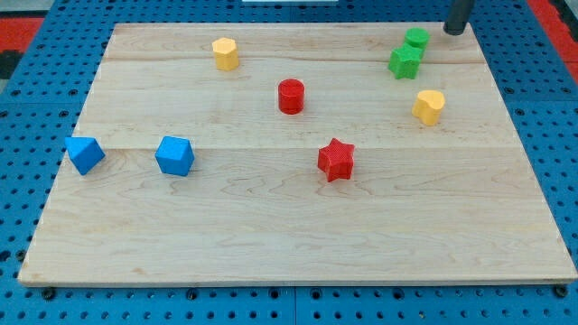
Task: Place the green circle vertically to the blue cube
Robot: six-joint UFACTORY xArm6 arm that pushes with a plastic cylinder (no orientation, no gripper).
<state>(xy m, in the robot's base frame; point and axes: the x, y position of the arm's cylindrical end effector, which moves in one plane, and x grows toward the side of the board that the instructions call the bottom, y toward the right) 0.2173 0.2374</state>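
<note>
While greens [416, 38] perhaps touch — two blues [174, 155], reds [291, 96], yellows [225, 53].

Green circle [416, 38] top right; blue cube [174, 155] far left.

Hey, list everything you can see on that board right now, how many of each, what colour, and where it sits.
Blue blocks: two, blue, at the view's left; one at the board's left edge, the blue cube just to its right.
Yellow blocks: two, yellow; one near the view's top, left of centre, one at the view's right.
Red cylinder: one, red, centre, upper half.
Red star: one, red, right of centre.
Green circle: one, green, top right.
Green star: one, green, touching the green circle from below.
Wooden board: one, pale wood, on blue pegboard.
My tip: one, dark, top right, just right of the green circle.
</note>
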